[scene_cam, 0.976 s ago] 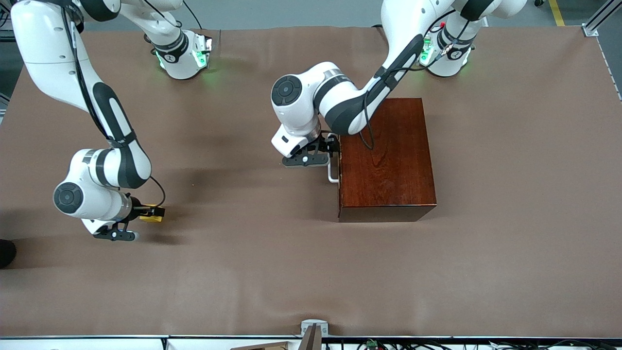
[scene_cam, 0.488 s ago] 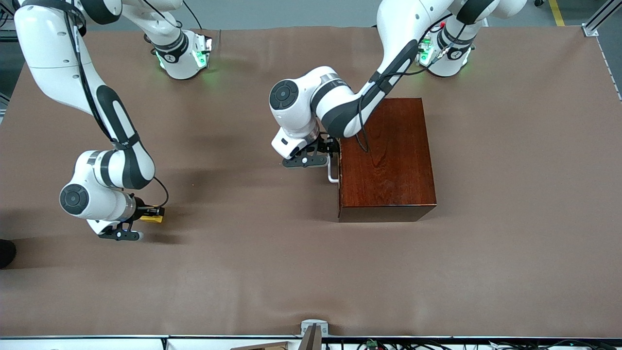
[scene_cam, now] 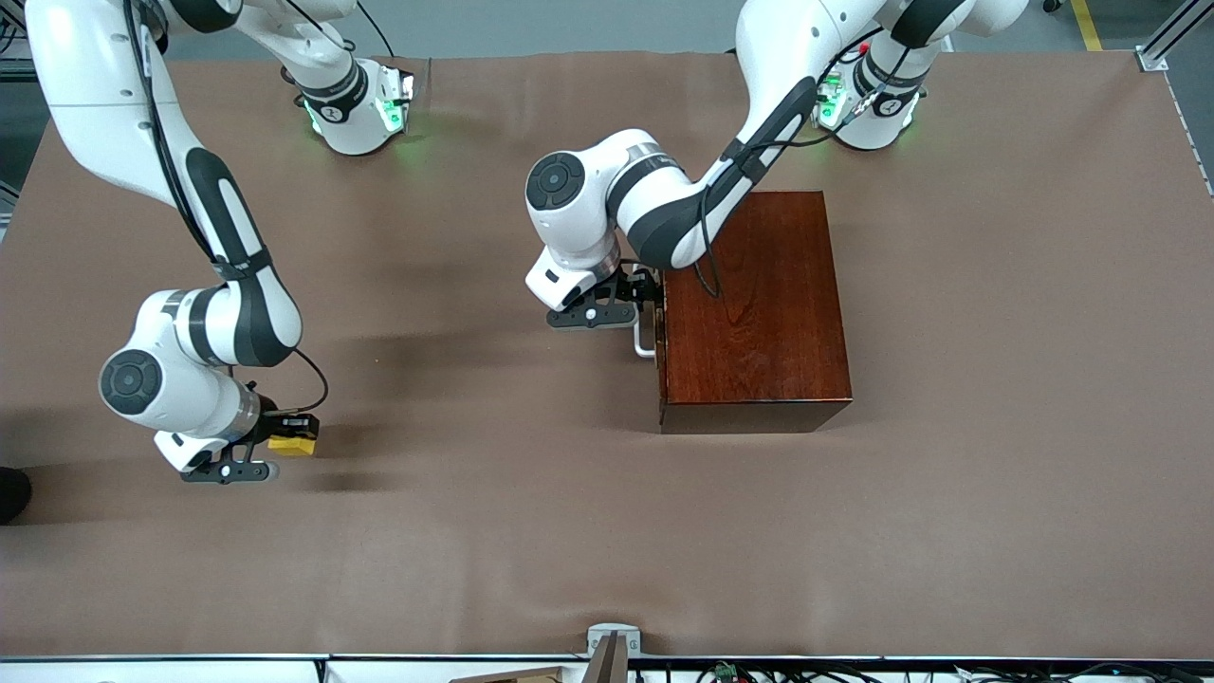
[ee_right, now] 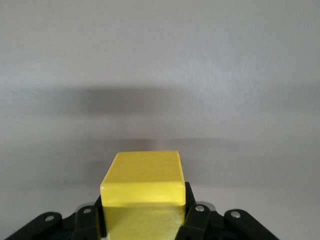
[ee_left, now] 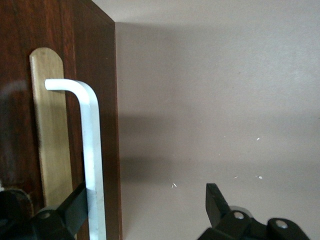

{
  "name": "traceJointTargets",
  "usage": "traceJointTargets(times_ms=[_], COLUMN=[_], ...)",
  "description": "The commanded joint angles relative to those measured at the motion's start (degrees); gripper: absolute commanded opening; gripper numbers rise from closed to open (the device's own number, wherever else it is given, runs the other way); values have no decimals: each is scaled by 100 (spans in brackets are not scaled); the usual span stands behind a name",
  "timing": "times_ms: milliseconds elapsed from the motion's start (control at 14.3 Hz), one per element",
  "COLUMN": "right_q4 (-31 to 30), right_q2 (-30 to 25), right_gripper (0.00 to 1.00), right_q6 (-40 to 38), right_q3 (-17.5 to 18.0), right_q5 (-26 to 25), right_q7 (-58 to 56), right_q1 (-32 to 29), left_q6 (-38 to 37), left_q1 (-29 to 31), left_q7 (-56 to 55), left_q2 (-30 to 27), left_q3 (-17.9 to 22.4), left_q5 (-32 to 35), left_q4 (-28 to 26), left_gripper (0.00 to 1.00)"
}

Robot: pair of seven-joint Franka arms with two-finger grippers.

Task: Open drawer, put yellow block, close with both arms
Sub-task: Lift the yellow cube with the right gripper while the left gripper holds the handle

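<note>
My right gripper (scene_cam: 285, 438) is shut on the yellow block (scene_cam: 293, 442), held just above the table mat near the right arm's end. In the right wrist view the yellow block (ee_right: 142, 177) sits between the black fingers (ee_right: 197, 220). The dark reddish-brown box (scene_cam: 759, 304) stands mid-table with its drawer pushed in. The white handle (scene_cam: 645, 341) faces the right arm's end. My left gripper (scene_cam: 651, 289) is open at that handle. In the left wrist view one finger (ee_left: 75, 207) lies between the handle (ee_left: 92, 145) and the drawer front (ee_left: 50, 135), while the other (ee_left: 214, 200) stays outside.
Brown mat (scene_cam: 531, 512) covers the whole table. A small metal bracket (scene_cam: 612, 640) sits at the table edge nearest the front camera. A dark object (scene_cam: 11, 493) shows at the right arm's end of the table.
My right gripper has shut on the yellow block and raised it slightly, drifting toward the front camera. The left gripper has shifted only a little at the handle.
</note>
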Motion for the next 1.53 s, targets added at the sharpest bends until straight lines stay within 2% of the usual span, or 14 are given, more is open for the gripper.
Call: traceJointTargets(times_ms=[0, 418, 767, 1185, 1464], right_q4=[132, 616, 1336, 1539, 1978], right_q2=[-196, -232, -249, -293, -399], right_gripper=[0, 0, 0, 0, 0], right_q6=[-80, -133, -712, -941, -1555], right_q3=[4, -5, 4, 21, 30], right_q5=[-69, -69, -104, -298, -430], right_q7=[-517, -1669, -2504, -2699, -3409], right_q1=[-38, -47, 6, 41, 59], left_q6=[188, 513, 724, 1084, 1295], left_q1=[-84, -84, -136, -233, -277], left_q7=[-160, -168, -168, -414, -572], left_q2=[100, 223, 223, 267, 346], left_q3=[27, 27, 18, 10, 1], left_q5=[118, 91, 74, 74, 65], left_q4=[176, 176, 194, 194, 194], left_gripper=[100, 100, 100, 100, 100])
